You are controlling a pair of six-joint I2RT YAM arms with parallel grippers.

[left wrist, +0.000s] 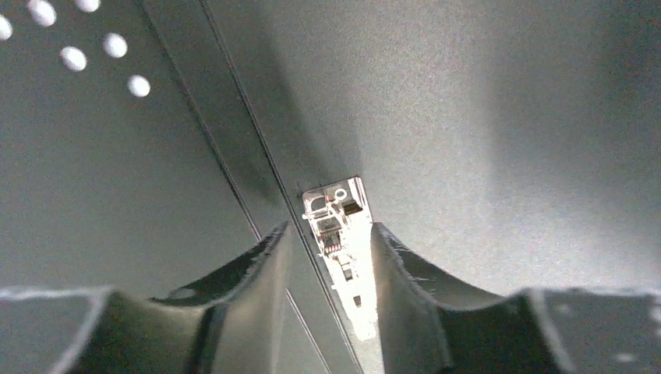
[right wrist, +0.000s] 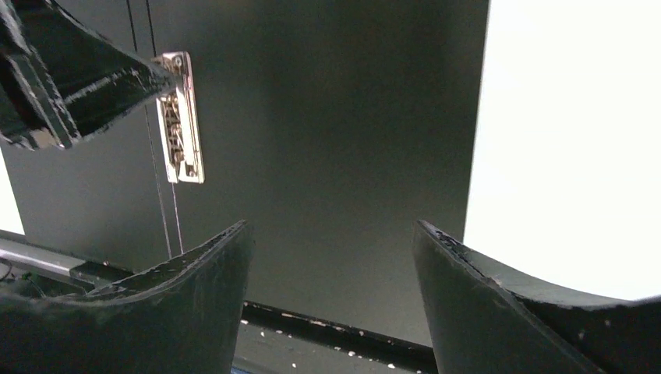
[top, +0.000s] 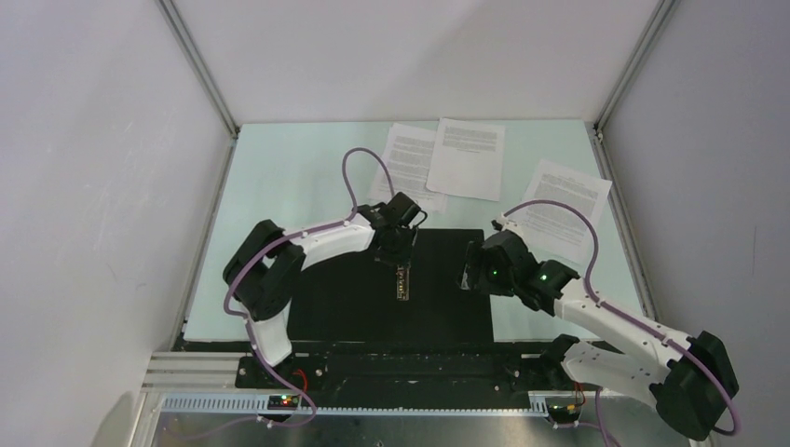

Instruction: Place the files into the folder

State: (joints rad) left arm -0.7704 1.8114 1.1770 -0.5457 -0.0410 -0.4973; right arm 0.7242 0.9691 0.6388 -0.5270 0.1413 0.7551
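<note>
The folder [top: 447,303] lies open on the table with its black inside up and its metal clip [top: 402,282] on the middle fold. Three white printed files lie beyond it: two overlapping at the back [top: 408,166] [top: 468,158], one at the right [top: 562,207]. My left gripper [top: 398,256] hangs just over the clip [left wrist: 343,241]; in the left wrist view the gripper [left wrist: 331,226] is open, its fingers standing either side of the clip. My right gripper [top: 469,272] [right wrist: 331,224] is wide open and empty above the folder's right half [right wrist: 327,117].
The pale green tabletop [top: 279,186] is boxed in by white walls at the left, back and right. A black rail [top: 401,358] with both arm bases runs along the near edge. The right wrist view shows the clip [right wrist: 181,117] under a left finger [right wrist: 86,78].
</note>
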